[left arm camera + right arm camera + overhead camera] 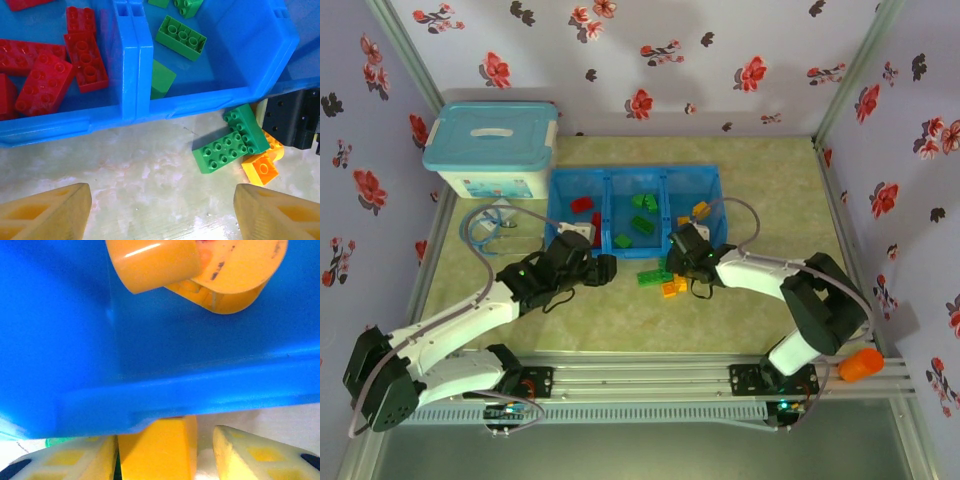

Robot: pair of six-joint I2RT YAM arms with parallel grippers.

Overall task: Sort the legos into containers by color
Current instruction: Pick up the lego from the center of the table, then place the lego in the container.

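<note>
Containers [636,171]: three, blue, joined.

arms [470,320]: white links, black joints | cables [470,240]: grey loops | gripper fingers [45,212]: yellow-tan, ribbed cutouts

Back left sits a white storage box [485,182] with a light-blue handled lid [492,135], on a pale, mottled greenish tabletop [770,200]. Purple wallpaper [650,75] with red and black flowers wraps around. A silver slotted rail [650,385] runs along the near edge, with an orange blob [861,364] at its right end.
</note>
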